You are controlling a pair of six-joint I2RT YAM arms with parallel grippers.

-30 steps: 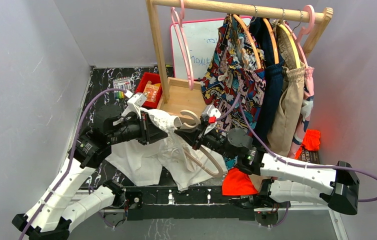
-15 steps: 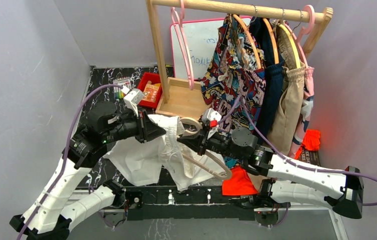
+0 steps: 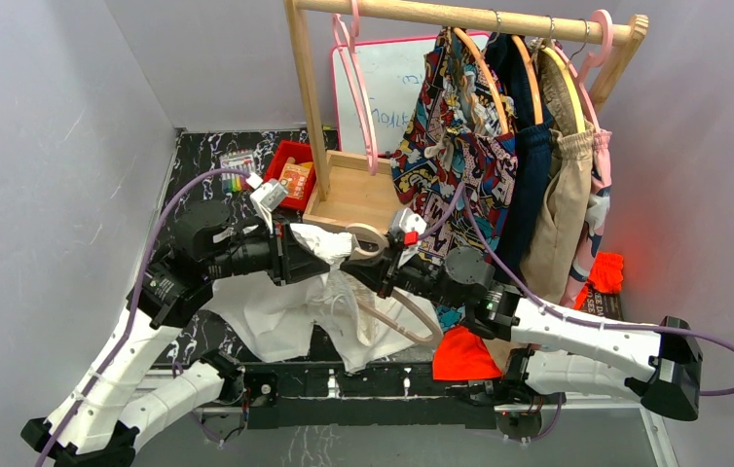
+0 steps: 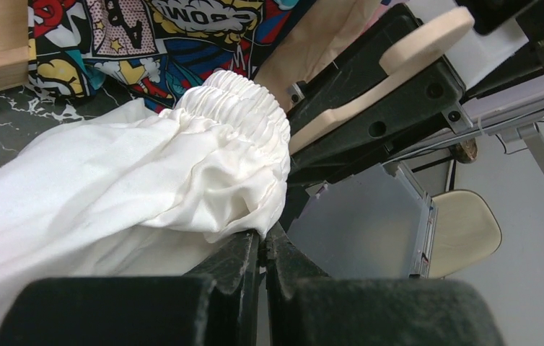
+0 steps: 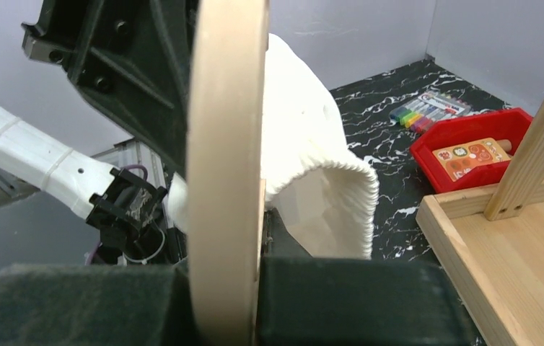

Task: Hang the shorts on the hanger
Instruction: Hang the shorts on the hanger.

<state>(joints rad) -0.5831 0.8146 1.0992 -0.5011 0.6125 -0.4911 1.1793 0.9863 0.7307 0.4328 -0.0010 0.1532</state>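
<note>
Grey walls closed round the black marbled desk, and a wooden rack stood at its far edge with a comic-print garment hanging from the rail. Towards the far left corner lay a red tray and a row of markers; an orange cloth sat at the near edge, right of middle.

My left gripper reached in from the left side, above the middle of the desk. Its jaws were pressed nearly together, with the cloth of the shorts pinched at their tips. The gathered waistband was bunched up in the air at my fingertips, while the white legs hung down and spread over the desk towards the near edge.

My right gripper came in from the right, and its jaws were clamped on the hanger. In the right wrist view the pale bar stood upright between the pads. The thick hook pointed towards the far edge and sat just beside the raised waistband; I could not tell whether the two touched. The hanger's lower loop curved down over the white cloth towards the near edge. Both wrists were close together over the centre of the desk.
</note>
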